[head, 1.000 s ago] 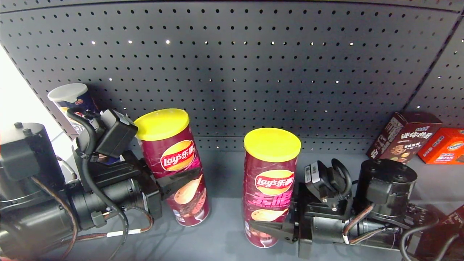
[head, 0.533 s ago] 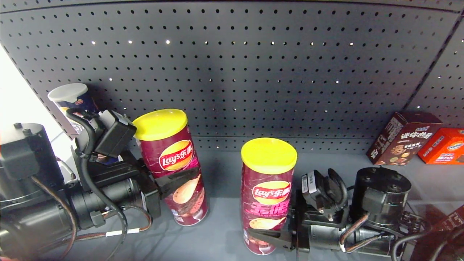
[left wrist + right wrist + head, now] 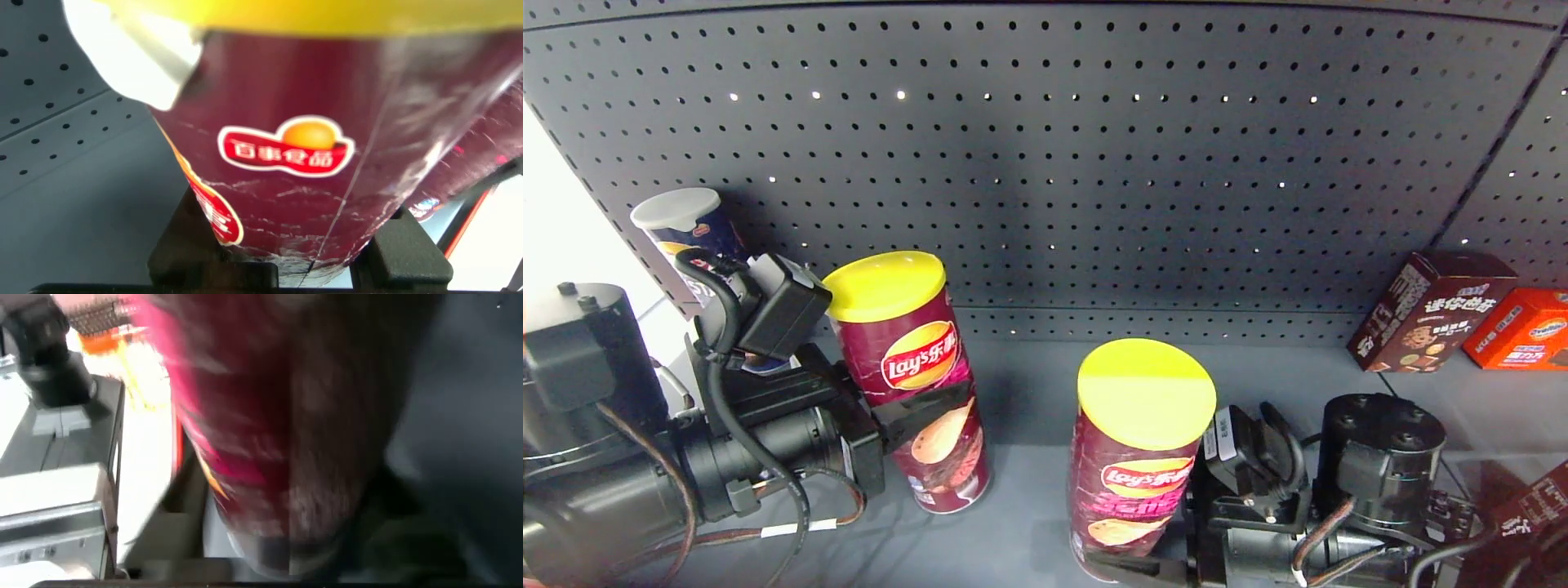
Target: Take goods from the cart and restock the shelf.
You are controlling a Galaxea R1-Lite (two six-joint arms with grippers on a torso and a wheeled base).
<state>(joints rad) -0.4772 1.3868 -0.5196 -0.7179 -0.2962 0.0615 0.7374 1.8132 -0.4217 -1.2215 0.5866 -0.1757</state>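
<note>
Two maroon chip cans with yellow lids are over the grey shelf board [image 3: 1029, 384]. My left gripper [image 3: 931, 416] is shut on the left can [image 3: 907, 367] at mid-height, and the can leans slightly. In the left wrist view this can [image 3: 319, 155] sits between the black fingers [image 3: 184, 245]. My right gripper [image 3: 1131, 547] is opening around the lower part of the right can [image 3: 1139, 441], which stands nearer the shelf's front edge with its lid tipped toward me. The right wrist view shows that can [image 3: 278, 433] blurred and close.
A blue can with a white lid [image 3: 686, 220] stands at the back left behind my left wrist. A brown box [image 3: 1429, 314] and an orange box [image 3: 1519, 327] stand at the back right. The pegboard wall [image 3: 1045, 163] closes the back. A red package [image 3: 1531, 502] lies at the front right.
My right gripper has drawn its can toward the shelf's front, and the lid now tips toward me. The left arm and its can have barely shifted.
</note>
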